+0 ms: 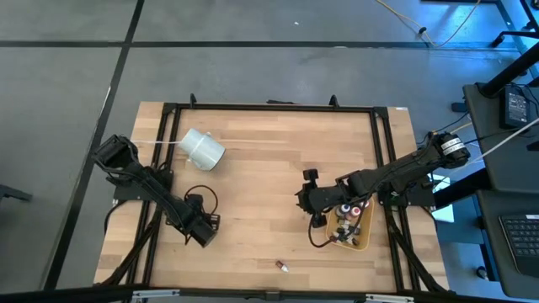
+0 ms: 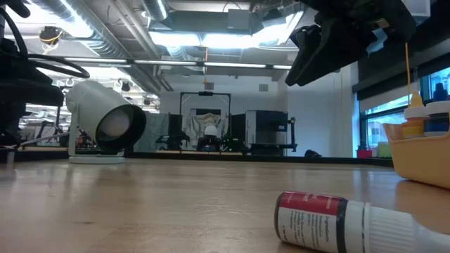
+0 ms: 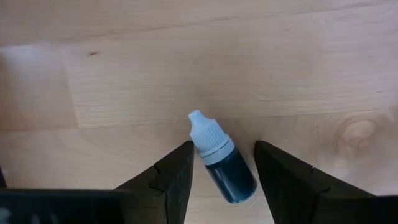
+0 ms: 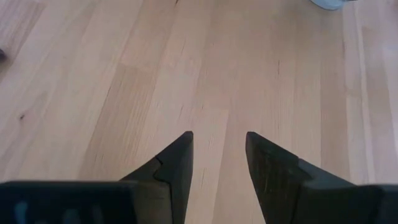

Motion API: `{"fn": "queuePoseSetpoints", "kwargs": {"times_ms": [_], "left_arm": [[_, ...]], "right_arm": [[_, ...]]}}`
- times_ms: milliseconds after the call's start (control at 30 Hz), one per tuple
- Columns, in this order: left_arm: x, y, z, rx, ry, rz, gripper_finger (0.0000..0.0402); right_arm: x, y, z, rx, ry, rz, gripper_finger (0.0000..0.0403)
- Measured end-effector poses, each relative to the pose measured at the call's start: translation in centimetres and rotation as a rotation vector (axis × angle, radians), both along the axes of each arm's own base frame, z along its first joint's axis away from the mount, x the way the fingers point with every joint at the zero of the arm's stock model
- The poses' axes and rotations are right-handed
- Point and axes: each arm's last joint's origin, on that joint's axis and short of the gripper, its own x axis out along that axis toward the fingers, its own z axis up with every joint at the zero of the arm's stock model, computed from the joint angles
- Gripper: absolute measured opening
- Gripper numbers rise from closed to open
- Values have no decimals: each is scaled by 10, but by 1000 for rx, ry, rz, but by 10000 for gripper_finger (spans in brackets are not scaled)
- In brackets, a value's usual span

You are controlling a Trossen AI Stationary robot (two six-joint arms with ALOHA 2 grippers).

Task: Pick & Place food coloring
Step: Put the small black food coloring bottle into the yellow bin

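Step in hand: pick. We see the left gripper spread open astride a blue bottle lying on the table, well apart from the tray. Right gripper: parted, empty, beside the tray. Next, we judge: close, lift, carry trayward.

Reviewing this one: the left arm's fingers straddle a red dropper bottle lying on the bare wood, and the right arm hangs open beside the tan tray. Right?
One thing is off: the bottle between the left gripper's fingers is dark blue with a pale cap, not red, as the left wrist view shows. It does lie on the bare wood. The right gripper hangs open beside the tan tray.
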Motion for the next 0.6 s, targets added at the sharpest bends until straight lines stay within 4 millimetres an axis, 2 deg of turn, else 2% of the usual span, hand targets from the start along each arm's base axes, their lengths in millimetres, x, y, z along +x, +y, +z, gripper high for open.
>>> {"fn": "queuePoseSetpoints", "kwargs": {"times_ms": [233, 600], "left_arm": [[0, 0, 0, -4, 5, -11, 153], [1, 1, 0, 14, 3, -159, 89]], "right_arm": [[-1, 0, 0, -4, 7, 1, 149], [-1, 0, -1, -8, 13, 3, 149]]}}
